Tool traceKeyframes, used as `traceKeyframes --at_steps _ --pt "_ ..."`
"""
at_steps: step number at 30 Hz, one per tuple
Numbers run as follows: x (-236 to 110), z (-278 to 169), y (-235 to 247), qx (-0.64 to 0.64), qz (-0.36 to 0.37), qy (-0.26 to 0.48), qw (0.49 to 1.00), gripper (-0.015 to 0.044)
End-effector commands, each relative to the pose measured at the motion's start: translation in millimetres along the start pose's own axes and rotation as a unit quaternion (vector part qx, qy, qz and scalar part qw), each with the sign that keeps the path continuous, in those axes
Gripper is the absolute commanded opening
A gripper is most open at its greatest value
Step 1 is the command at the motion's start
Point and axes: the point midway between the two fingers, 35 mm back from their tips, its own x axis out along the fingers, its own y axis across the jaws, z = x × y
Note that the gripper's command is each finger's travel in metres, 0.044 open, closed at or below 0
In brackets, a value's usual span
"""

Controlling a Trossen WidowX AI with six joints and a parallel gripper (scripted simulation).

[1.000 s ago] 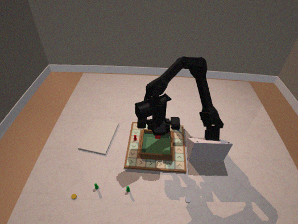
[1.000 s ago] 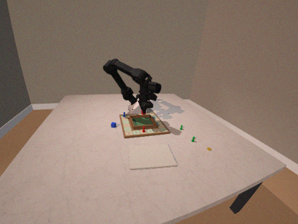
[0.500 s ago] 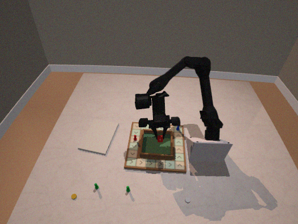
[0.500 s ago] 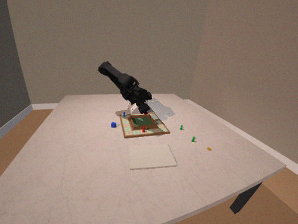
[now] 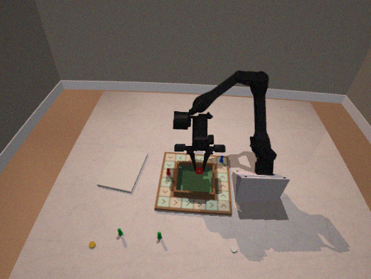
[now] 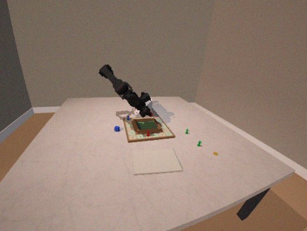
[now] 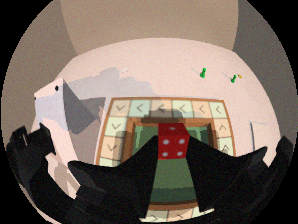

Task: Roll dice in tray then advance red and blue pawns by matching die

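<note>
My gripper (image 5: 200,170) (image 7: 171,139) is shut on the red die (image 5: 199,171) (image 6: 151,114) (image 7: 172,142) and holds it above the tray (image 5: 194,194) (image 6: 146,131). The tray is green inside with brown walls and stands on the board (image 5: 175,202) (image 6: 132,137) (image 7: 120,108). The blue die (image 6: 117,129) lies on the table beside the board; the arm hides it in the top view. The red pawn (image 5: 168,172) (image 6: 148,133) stands upright on the board's left column in the top view. The blue pawn (image 5: 221,159) (image 6: 128,118) stands upright at the board's far right corner there.
Two green pawns (image 5: 120,232) (image 5: 159,235) stand on the table near a yellow disc (image 5: 92,244) (image 6: 215,153). A white disc (image 5: 233,249) lies farther right. A flat pale panel (image 5: 124,174) (image 6: 157,162) lies left of the board. A grey-white box-like object (image 5: 262,189) stands by the arm's base.
</note>
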Motion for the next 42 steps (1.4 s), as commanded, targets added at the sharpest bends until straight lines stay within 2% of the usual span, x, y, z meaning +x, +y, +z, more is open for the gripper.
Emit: traceKeyframes --at_steps 1,17,25,29,34,36,38,42 --pt "-30 5 -10 -0.005 -0.014 -0.008 1.0 0.0" --pt "-30 4 -10 -0.003 -0.016 -0.005 1.0 0.0" --pt "-30 4 -10 -0.003 -0.016 -0.005 1.0 0.021" --pt "-54 32 -9 -0.005 -0.014 -0.008 1.0 0.0315" --pt "-54 34 -8 -0.003 -0.01 0.0 1.0 0.044" --pt "-41 30 -5 0.01 0.013 0.066 0.998 0.044" --pt "-26 23 -3 0.021 0.031 0.174 0.984 0.044" --pt "-12 19 -7 0.008 -0.001 0.374 0.928 0.044"
